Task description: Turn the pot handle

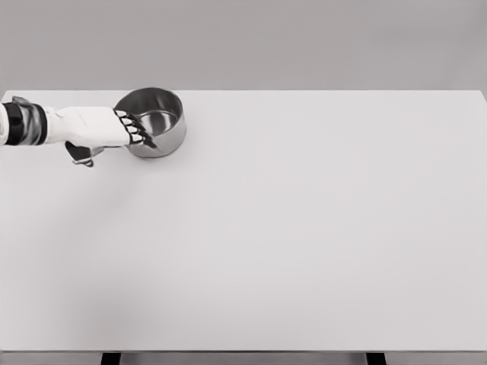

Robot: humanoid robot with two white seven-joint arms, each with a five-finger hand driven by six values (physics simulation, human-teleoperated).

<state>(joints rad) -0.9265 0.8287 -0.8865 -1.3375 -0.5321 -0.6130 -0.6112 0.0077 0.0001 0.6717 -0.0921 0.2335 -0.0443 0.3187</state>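
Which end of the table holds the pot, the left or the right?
The far left end. The steel pot stands near the table's back left corner, with the left hand at its near-left rim. The right end has no pot.

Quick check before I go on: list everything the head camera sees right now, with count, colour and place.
pot: one, shiny steel, far-left part of the table, upright and open; its handle is hidden behind the hand.
table: one, white, fills most of the view; dark legs show at the bottom edge.
backdrop: one, plain grey, behind the table's far edge.
left hand: one, white with dark finger joints, coming in from the left edge, fingers against the pot's near-left rim and wall; whether they grip anything cannot be told.
right arm: not in view.
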